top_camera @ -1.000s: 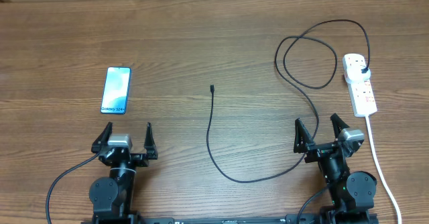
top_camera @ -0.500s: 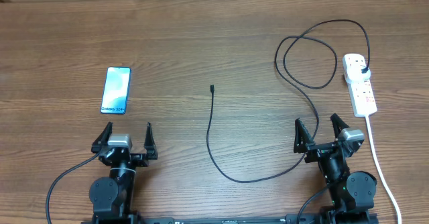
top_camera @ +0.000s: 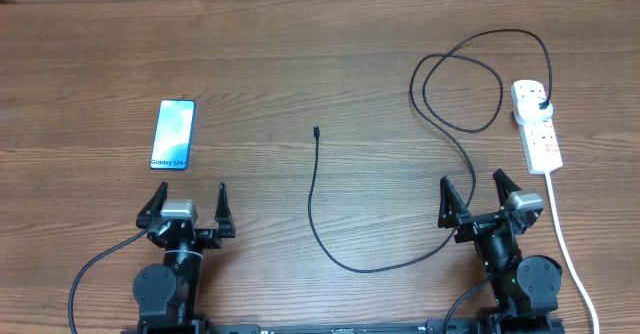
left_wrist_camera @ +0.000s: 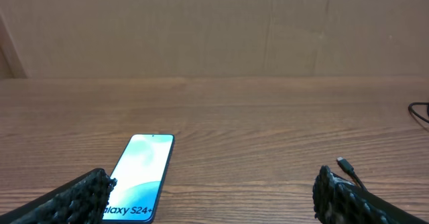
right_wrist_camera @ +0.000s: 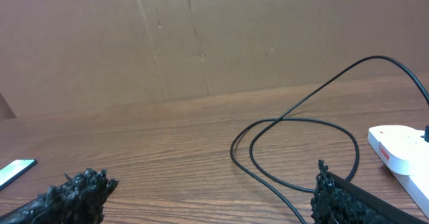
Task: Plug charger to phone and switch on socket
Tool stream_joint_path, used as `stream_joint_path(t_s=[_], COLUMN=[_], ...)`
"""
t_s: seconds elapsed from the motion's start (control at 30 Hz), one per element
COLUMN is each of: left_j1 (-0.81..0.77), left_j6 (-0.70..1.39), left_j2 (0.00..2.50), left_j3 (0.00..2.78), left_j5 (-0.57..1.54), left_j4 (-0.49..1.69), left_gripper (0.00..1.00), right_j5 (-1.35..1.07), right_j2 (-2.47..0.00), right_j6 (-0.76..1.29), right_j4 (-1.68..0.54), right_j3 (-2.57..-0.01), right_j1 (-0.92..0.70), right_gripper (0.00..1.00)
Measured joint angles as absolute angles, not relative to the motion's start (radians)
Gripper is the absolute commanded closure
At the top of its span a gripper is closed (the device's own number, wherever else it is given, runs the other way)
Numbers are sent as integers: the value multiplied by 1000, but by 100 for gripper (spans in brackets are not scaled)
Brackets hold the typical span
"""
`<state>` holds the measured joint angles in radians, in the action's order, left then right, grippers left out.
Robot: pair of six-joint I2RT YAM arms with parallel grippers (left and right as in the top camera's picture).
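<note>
The left pincer (top_camera: pixel 188 196) and right pincer (top_camera: pixel 478 188) are black, apparently rough-textured, with grey wrist blocks.

Lab-like robot test bench: wood-grain table (top_camera: pixel 300 34), plain cardboard backdrop (left_wrist_camera: pixel 201 29).

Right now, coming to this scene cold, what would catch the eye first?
The long black charger stands out, running from its loose tip at mid-table through loops at the far right to its plug in the white socket. The lit phone lies alone on the left, just ahead of the open left gripper. The right gripper, also open, sits near the socket.
</note>
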<state>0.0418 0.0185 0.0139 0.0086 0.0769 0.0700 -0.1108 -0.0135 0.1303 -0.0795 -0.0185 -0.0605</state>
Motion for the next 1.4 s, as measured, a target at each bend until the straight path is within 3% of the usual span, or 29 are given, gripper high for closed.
stream_joint_path(t_s=[0.6, 0.93, 1.17, 1.4], left_j1=[42, 42, 42, 42], left_j6=[19, 19, 17, -49], left_j2=[14, 44, 280, 615], left_j3=[19, 167, 382, 758], left_j5=[77, 78, 112, 120], left_j4=[89, 202, 245, 495], left_gripper=[1, 1, 0, 0], right_j5=[-111, -111, -111, -111], right_j2=[-14, -14, -12, -11], right_j6=[130, 130, 130, 130], right_j4=[-79, -80, -80, -80], right_j3=[-19, -19, -19, -19], right_j1=[-60, -60, -61, -60], right_gripper=[0, 0, 0, 0])
